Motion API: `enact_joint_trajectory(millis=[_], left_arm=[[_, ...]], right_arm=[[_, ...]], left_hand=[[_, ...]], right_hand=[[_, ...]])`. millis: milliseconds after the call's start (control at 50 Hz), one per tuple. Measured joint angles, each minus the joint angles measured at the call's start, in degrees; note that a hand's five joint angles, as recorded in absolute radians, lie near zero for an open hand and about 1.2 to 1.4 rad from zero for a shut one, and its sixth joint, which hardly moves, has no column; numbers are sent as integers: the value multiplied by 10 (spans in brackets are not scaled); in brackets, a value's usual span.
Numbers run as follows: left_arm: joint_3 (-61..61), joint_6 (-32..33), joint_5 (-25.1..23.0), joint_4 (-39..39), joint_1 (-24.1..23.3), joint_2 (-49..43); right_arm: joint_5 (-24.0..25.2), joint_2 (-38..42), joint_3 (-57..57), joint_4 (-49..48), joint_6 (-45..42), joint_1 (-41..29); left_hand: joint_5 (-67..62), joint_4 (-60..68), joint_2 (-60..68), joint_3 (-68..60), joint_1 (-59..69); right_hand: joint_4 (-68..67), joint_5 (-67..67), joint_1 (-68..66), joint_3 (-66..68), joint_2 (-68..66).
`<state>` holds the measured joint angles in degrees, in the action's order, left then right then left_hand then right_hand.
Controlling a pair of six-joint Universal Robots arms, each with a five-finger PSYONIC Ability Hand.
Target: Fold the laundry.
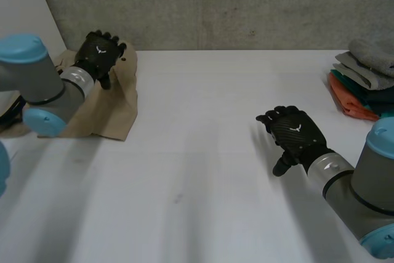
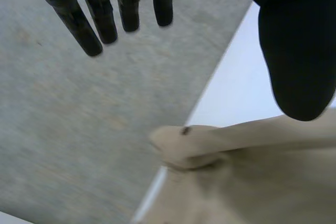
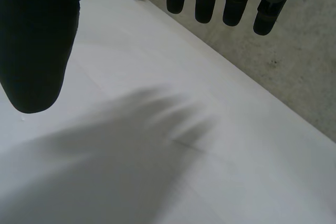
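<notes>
Nearest you, at the lower right of the head view, the right hand (image 1: 295,133) hangs over the bare white table (image 1: 197,170). In its wrist view the right hand (image 3: 37,40) has straight, spread fingers and grasps nothing.

Farther back, at the upper left, you see the tan cloth (image 1: 111,112) lying rumpled at the table's left edge. The left hand (image 1: 98,53) is over the cloth's far part. In its wrist view the left hand (image 2: 299,51) is released, with the fingers straight and the thumb apart above a raised fold of the tan cloth (image 2: 252,182).

At the far right edge sits a stack of folded clothes (image 1: 363,81), grey over teal and orange. A grey wall (image 1: 215,4) stands behind the table.
</notes>
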<state>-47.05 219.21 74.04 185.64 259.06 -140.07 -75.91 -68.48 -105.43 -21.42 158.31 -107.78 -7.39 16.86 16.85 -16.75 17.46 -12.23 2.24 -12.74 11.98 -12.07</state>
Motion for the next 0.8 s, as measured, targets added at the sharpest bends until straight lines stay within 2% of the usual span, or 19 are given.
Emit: enact_joint_trajectory(millis=[80,200,300,600,800], left_arm=[[-40,-49,5,-86,4,39],[-69,-94,8,-179,22,48],[-79,-83,7,-208,37,31],[-75,-33,8,-146,50,-21],[-66,-7,35,-58,50,-38]], right_arm=[[1,0,4,13,16,8],[2,-1,6,25,20,11],[2,-1,4,27,18,9],[4,-2,2,27,16,9],[5,-2,1,30,16,9]], left_hand=[[-98,103,101,-101,104],[-102,107,103,-105,101],[-73,84,88,-90,85],[-62,73,76,-81,83],[-63,72,75,-82,76]], right_hand=[[0,0,0,0,0],[0,0,0,0,0],[0,0,0,0,0],[0,0,0,0,0],[0,0,0,0,0]])
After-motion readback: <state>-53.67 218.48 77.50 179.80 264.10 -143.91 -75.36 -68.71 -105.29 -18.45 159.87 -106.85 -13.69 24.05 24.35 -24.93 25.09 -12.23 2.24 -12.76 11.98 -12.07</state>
